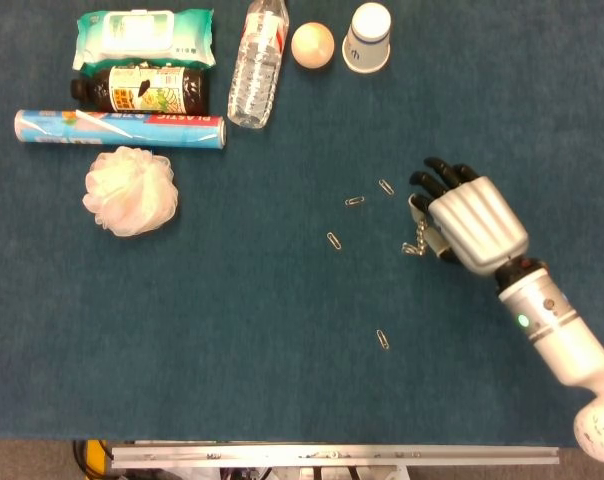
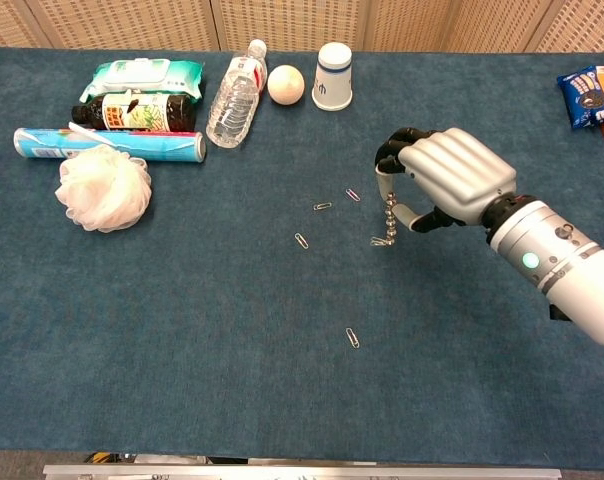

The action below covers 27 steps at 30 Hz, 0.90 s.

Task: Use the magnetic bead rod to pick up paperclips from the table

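rod: magnetic bead rod (image 2: pixel 388 208) hangs near vertical from the right hand, tip down, mid-table toward the right edge
rod tip: one paperclip on tip (image 2: pixel 381 240) clings at the bottom; can't tell if it clears the cloth
right hand: right hand (image 1: pixel 467 222) fingers curled, pinching the rod's top; nothing else in it
left hand: not visible in either view
nearest loose clip: pink paperclip (image 2: pixel 353 194) lies just off the rod tip, toward the left and far edges
next clips: second paperclip (image 2: pixel 323 206) and third paperclip (image 2: pixel 301 240) further left, well clear of the rod
far clip: fourth paperclip (image 1: pixel 382 339) toward the near edge, apart from the rest
judgement: short shift far and left reaches pink one first
table: blue table cloth (image 1: pixel 232 330) carries all
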Motion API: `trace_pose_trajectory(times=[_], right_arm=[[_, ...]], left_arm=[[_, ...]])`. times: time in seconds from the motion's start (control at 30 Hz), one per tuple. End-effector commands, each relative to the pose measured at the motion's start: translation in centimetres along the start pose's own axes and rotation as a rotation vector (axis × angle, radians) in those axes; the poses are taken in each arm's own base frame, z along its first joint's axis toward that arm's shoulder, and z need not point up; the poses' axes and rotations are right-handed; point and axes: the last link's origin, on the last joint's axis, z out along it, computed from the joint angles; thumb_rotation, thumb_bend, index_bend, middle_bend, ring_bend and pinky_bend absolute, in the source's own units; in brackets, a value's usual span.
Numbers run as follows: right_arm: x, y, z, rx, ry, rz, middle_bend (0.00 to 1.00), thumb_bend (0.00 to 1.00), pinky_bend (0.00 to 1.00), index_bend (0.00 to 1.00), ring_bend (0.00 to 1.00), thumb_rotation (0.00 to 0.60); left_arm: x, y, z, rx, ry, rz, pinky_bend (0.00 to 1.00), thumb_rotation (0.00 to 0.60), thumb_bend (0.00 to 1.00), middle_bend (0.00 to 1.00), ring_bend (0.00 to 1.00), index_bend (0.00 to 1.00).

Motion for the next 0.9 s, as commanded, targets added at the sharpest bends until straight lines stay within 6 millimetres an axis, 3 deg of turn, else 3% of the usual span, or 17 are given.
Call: trace_pose_trajectory(times=[0.03, 0.9], right_arm=[[0.6, 0.3, 1.0, -0.017, -0.005, 0.008, 0.30, 0.39, 0.29, 0.54, 0.15, 0.600], [1.4, 0.5, 5.9, -0.066, -0.032, -0.010, 0.31, 0.39, 0.29, 0.55, 0.15, 0.600]], left_arm=[[0.0, 0.1, 0.0, 0.000, 0.001, 0.002, 0.53, 0.600, 0.14, 0.43, 0.36, 0.42], [0.6, -0.5, -0.8, 0.003, 0.017, -0.030, 0.53, 0.600, 0.14, 0.43, 0.36, 0.42]])
